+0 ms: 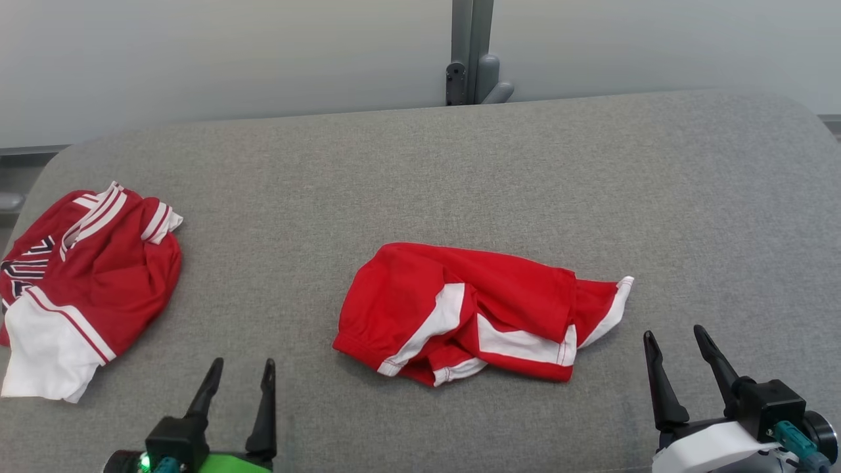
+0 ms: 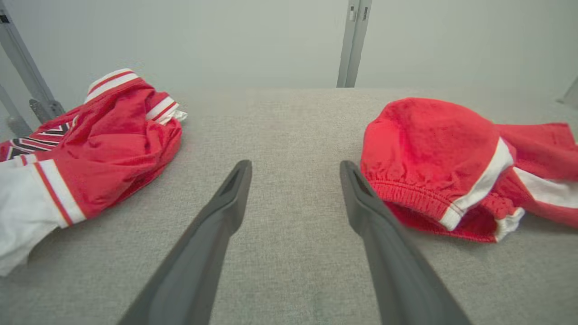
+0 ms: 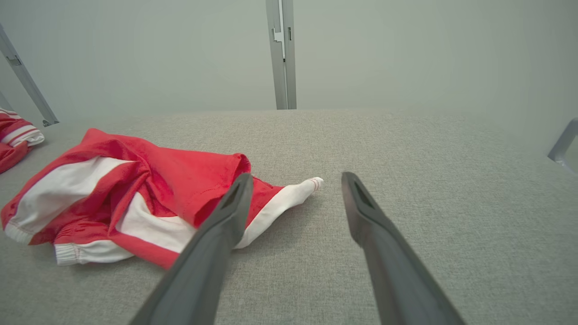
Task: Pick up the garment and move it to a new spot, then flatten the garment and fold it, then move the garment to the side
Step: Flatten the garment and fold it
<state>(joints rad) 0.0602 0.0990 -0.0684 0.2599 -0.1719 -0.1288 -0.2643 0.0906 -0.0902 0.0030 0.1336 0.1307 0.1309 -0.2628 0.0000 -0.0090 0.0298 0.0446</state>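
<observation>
1. At the far left, the jersey [image 1: 85,276] lay bunched in a rounded heap on the tabletop [image 1: 420,171]. It was a thin red knit with a slight sheen. It had white ribbed bands striped in red, dark lettering on one fold, and a plain white panel spilling toward the near edge.
2. The left gripper [image 1: 244,361] hung near the front edge, between the jersey and the garment [image 1: 460,295], touching neither. Its jaws stood released and wide apart, with only bare cloth surface between them. Its fingers [image 2: 212,234] were long, matt and dark grey, tapering to blunt tips.
3. The garment lay crumpled in the middle of the tabletop, well apart from the jersey. It was a soft red cloth with broad white bands. A gathered elastic hem ran along its left end, and a stitched white-edged corner pointed right.
4. The right gripper [image 1: 675,330] hung near the front right, close to that white-edged corner but clear of it. Its jaws were likewise released and empty.
5. The tabletop was covered in a grey, felt-like weave and had rounded corners. Behind it stood a smooth pale wall and a grey metal post [image 1: 470,52].
6. Counted: two pieces of clothing, two grippers, four fingers.
</observation>
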